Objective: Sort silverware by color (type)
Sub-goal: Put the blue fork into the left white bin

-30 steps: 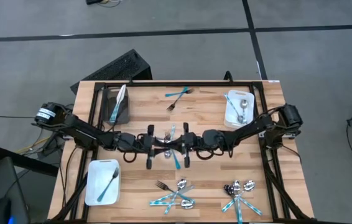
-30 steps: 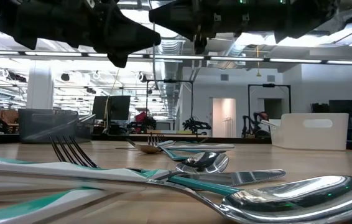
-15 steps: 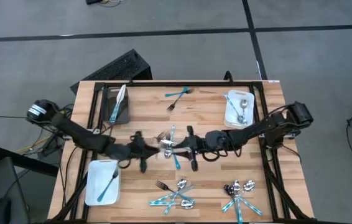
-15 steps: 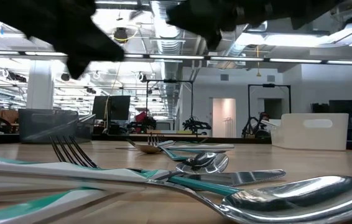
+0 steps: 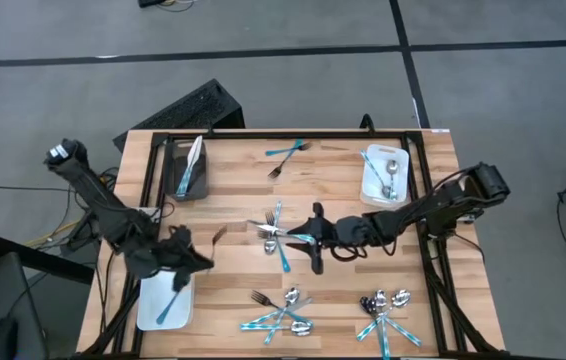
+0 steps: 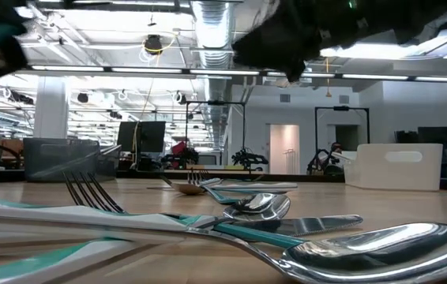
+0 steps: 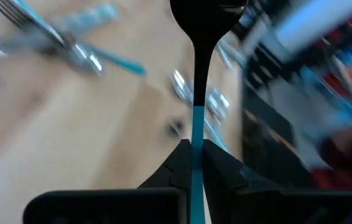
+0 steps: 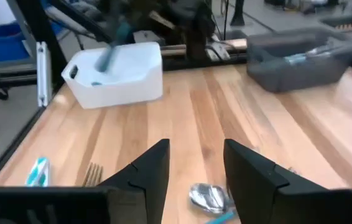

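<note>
The left gripper [image 5: 198, 262] hangs over the near-left part of the table [image 5: 233, 200], its fingers [image 7: 222, 171] clamped on the teal handle of a fork [image 7: 199, 74] whose tines point straight out ahead of them. Just below and beside this gripper sits a white bin [image 5: 163, 292] with 1 teal fork [image 5: 173, 297] lying in it.

The right gripper [image 5: 316, 240] is over the middle of the table with its jaws parted and nothing between them. Right under and just ahead of it lies a small cluster [image 5: 278, 235] of a silver fork, a spoon and teal-handled pieces; the right wrist view shows a spoon bowl [image 8: 208, 196] on the wood just below the fingers [image 8: 250, 171].

Nearer the front edge than the right gripper lie 2 heaps: one [image 5: 283, 310] of forks, spoons and teal handles, and another [image 5: 385, 310] of spoons and teal handles off to its right side. Far beyond it 2 crossed teal-handled pieces rest by the back rail. A dark bin [image 5: 187, 165] at the back left holds a pale knife and teal pieces, and a 2nd white bin [image 5: 383, 172] at the back right holds silver and teal pieces.
</note>
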